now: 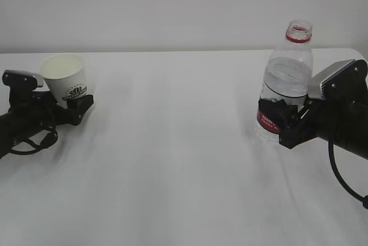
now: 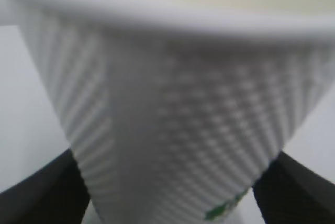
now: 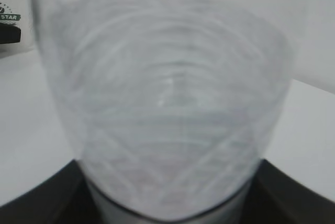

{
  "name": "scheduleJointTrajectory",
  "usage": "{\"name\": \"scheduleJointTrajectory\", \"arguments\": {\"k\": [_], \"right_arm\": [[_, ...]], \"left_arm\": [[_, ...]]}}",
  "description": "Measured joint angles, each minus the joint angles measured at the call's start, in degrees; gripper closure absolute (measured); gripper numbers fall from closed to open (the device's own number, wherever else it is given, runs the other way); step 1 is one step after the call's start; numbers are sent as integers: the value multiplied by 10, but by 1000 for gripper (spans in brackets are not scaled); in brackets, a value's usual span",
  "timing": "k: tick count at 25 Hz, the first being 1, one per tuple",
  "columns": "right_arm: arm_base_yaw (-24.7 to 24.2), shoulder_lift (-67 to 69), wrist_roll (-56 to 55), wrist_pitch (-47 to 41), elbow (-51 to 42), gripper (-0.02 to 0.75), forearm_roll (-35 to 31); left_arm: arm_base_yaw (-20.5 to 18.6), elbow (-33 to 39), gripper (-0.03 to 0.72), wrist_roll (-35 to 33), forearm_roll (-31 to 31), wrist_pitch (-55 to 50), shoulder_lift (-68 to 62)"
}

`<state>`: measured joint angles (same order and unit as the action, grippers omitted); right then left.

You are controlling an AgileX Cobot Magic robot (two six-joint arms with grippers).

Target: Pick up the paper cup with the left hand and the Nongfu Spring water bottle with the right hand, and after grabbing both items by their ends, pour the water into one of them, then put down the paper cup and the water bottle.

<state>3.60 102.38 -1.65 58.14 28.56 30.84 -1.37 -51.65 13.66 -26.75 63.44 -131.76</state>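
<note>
The white paper cup (image 1: 64,76) stands upright at the table's left side, its base between the fingers of my left gripper (image 1: 73,103). The left wrist view is filled by the cup's dotted wall (image 2: 178,119); the black fingers (image 2: 301,192) stand on either side with a thin gap showing, so that gripper (image 2: 172,195) is open. The uncapped Nongfu Spring water bottle (image 1: 287,73) stands upright at the right with water (image 1: 286,82) in it. My right gripper (image 1: 276,120) is shut on its labelled lower part, and in the right wrist view the gripper (image 3: 170,203) clasps the bottle (image 3: 167,103).
The white table (image 1: 184,165) runs between the two arms, with a pale wall behind its back edge. The right arm's black cable (image 1: 345,183) hangs near the right edge. The cup's logo (image 3: 8,17) shows far left in the right wrist view.
</note>
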Motion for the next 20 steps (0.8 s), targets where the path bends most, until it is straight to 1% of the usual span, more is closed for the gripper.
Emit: {"name": "scheduleJointTrajectory", "arguments": {"k": [4,8,11,13,15,20], "right_arm": [[0,0,0,-1,0,258,0],[0,0,-1,-1,0,258,1],[0,0,-1,-1,0,258,1],[0,0,-1,-1,0,258,1],[0,0,-1,-1,0,258,1],[0,0,-1,-1,0,258,1]], "left_arm": [[18,-27,-4,0,8,-23,-6],[29,-33,8,0,12,-36,-7],[30,-34,46,1,12,-31,-7],[30,-34,96,1,12,-30,-7],[30,-34,120,1,10,-30,-7],[30,-33,130,11,-22,-25,-7]]}}
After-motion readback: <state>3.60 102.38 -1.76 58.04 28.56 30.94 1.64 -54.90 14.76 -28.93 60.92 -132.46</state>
